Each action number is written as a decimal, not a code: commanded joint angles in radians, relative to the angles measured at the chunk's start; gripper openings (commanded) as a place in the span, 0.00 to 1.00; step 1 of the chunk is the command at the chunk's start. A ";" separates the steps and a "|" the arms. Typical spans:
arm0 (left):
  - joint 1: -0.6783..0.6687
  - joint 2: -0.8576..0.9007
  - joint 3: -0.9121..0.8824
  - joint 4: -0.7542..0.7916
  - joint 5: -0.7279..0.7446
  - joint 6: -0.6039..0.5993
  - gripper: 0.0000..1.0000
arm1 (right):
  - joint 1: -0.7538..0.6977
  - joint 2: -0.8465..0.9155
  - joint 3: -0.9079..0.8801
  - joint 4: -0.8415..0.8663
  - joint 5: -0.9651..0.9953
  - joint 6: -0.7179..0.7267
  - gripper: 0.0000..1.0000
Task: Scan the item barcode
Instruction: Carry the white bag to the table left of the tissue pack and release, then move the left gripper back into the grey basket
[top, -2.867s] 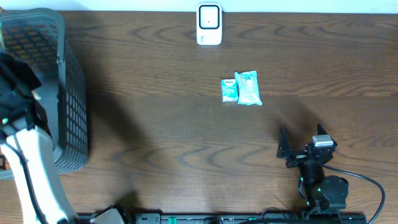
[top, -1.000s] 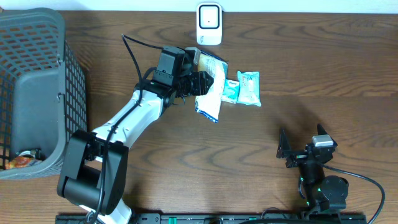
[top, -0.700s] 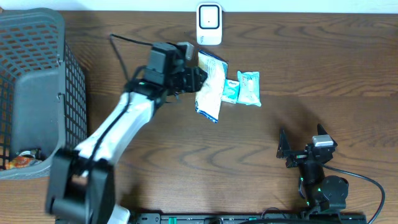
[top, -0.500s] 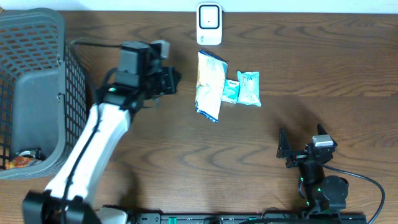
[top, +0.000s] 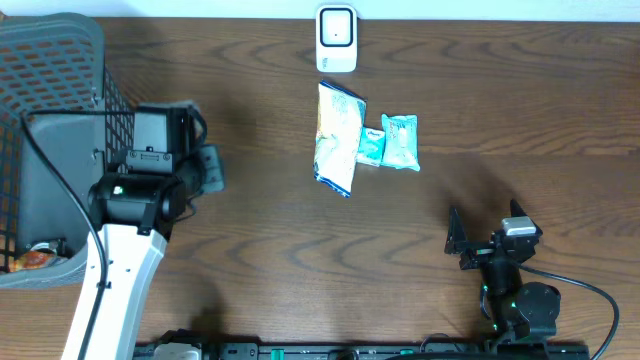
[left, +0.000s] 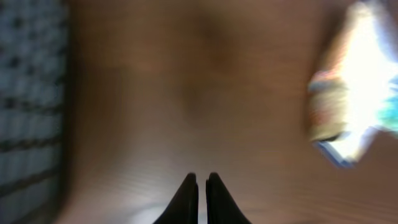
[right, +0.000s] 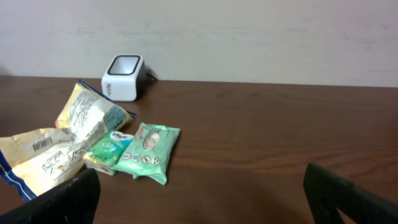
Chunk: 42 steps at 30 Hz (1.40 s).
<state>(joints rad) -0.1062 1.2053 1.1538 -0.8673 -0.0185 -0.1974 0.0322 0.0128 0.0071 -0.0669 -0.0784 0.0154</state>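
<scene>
Roughly: desk (top: 300, 250) carries a grey mesh basket (top: 110, 130) at its left edge, with one orange packet (top: 30, 258) in its front-left corner, print unreadable. Yellow-white snack bag (top: 337, 137) lies flat near the back edge, just before the white scanner (top: 336, 40), barcode showing, text too small. Green wipes pack (top: 401, 142) and small teal pack (top: 370, 145) lie alongside, the teal touching the bag. Left gripper (left: 200, 179) is clenched and empty beside the basket. Right gripper (top: 485, 225) is spread wide and empty, front-right.
</scene>
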 joint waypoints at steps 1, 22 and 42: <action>0.006 -0.003 0.010 -0.069 -0.322 0.029 0.08 | 0.008 -0.004 -0.001 -0.004 -0.006 0.006 0.99; 0.129 -0.004 0.010 -0.101 -0.594 0.016 0.07 | 0.008 -0.004 -0.001 -0.004 -0.006 0.006 0.99; 0.248 -0.005 0.010 -0.066 -0.591 -0.097 0.08 | 0.008 -0.004 -0.001 -0.004 -0.006 0.006 0.99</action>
<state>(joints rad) 0.1261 1.2037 1.1534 -0.9382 -0.5758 -0.2417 0.0322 0.0128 0.0071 -0.0669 -0.0784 0.0154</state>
